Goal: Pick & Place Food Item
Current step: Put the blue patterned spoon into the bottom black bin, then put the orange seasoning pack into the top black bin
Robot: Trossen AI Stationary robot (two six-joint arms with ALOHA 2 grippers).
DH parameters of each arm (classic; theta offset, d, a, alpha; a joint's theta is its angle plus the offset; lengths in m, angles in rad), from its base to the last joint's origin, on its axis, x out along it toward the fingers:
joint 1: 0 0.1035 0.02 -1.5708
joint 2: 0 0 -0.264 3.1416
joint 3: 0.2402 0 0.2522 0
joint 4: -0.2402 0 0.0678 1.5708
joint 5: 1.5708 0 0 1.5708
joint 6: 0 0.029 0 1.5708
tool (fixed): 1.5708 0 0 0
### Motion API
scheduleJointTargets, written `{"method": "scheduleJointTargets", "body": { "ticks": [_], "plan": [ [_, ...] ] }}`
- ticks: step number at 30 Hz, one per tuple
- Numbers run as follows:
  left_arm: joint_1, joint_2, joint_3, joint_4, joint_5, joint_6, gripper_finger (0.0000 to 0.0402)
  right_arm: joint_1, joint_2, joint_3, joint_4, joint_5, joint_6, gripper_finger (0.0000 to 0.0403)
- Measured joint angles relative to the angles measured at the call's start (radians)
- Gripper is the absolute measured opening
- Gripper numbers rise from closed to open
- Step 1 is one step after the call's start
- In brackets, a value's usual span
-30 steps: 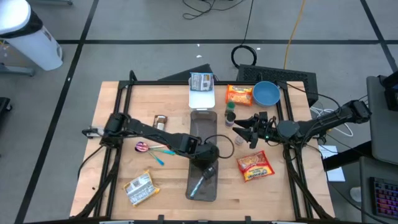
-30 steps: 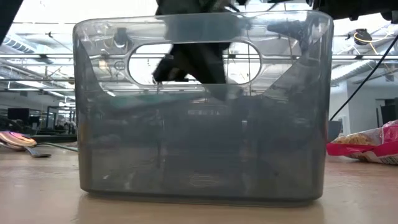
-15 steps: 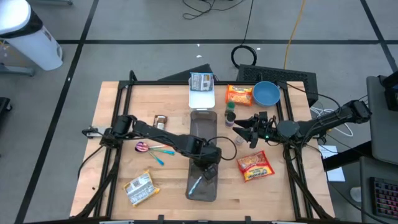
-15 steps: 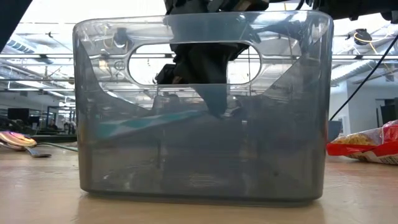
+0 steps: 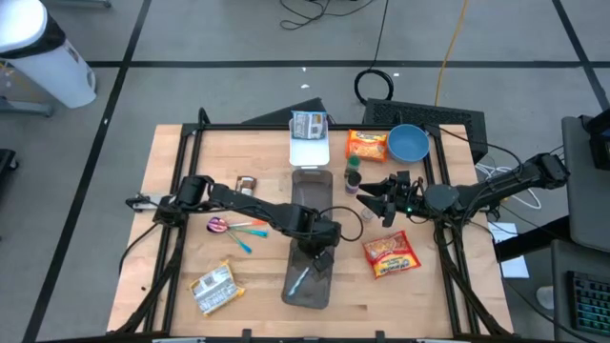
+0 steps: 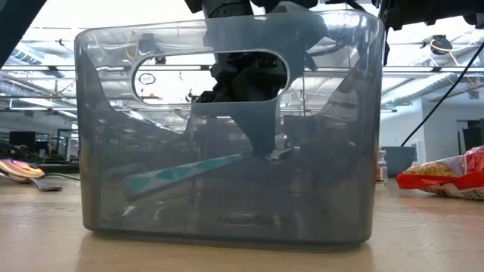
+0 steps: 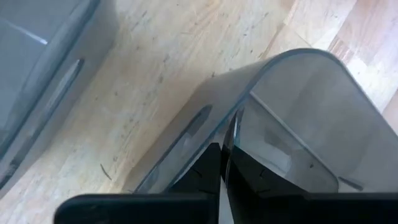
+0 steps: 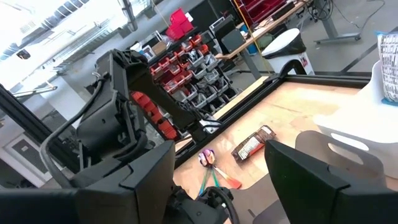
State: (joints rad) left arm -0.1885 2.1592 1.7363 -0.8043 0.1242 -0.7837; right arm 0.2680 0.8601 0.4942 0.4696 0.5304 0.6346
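Observation:
Two grey see-through bins stand one behind the other in the table's middle. My left gripper (image 5: 319, 259) reaches down into the nearer bin and is shut on a long teal utensil (image 6: 181, 172), which shows inside the bin (image 5: 299, 282). My right gripper (image 5: 381, 195) hovers open and level to the right of the bins, holding nothing. Food packets lie around: a red noodle pack (image 5: 391, 254), an orange pack (image 5: 367, 143), a silver snack bag (image 5: 212, 288) and a brown bar (image 5: 246, 186). My left gripper pinches the teal utensil by its higher end (image 6: 246, 157) between its two fingers (image 6: 257, 136), coming steeply from above into the bin. The utensil slopes down from the fingers, its lower end (image 6: 128, 183) close above the bin's floor; whether it rests there I cannot tell.
A white tray (image 5: 310, 151) with a packet and a blue bowl (image 5: 408, 143) stand at the far side. Small bottles (image 5: 353, 176) are just right of the bins. Pink, orange and teal utensils (image 5: 233, 229) lie left of them.
My left gripper has sunk deeper into the bin with the teal utensil, which has tipped from level to sloping, its free end dropping. The nearer bin has slid a little toward the table's left and near edges.

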Motion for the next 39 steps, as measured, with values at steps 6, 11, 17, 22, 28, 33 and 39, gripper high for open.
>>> {"method": "scheduleJointTargets", "body": {
  "ticks": [6, 11, 17, 22, 28, 33, 39],
  "plan": [
    [0.006, 0.0, 0.0, 0.006, 0.007, 0.0, 0.0008, 0.0, 0.0, 0.0, 0.0, -0.001, 0.0, 0.0242],
    [0.012, 0.0, 0.0, 0.037, 0.01, -0.01, 0.0034, 0.0, 0.0, 0.0, 0.0, -0.002, 0.0, 0.0242],
    [0.021, 0.0, 0.0, 0.059, 0.029, -0.014, 0.0077, 0.0, 0.0, 0.0, -0.002, -0.003, 0.0, 0.0242],
    [0.035, 0.0, 0.0, 0.061, 0.067, 0.0, 0.0109, 0.0, 0.0, -0.001, -0.003, -0.003, 0.0, 0.0242],
    [0.05, 0.0, 0.048, 0.045, 0.117, 0.0, 0.0135, 0.0, 0.0, -0.001, -0.003, -0.003, -0.001, 0.0242],
    [0.049, 0.0, 0.172, -0.013, 0.12, 0.026, 0.0136, 0.0, 0.0, -0.001, -0.003, -0.003, -0.002, 0.0242],
    [0.048, 0.0, 0.422, -0.276, 0.103, 0.158, 0.0136, 0.0, 0.0, -0.001, 0.001, -0.004, -0.002, 0.0242]
  ]
}}
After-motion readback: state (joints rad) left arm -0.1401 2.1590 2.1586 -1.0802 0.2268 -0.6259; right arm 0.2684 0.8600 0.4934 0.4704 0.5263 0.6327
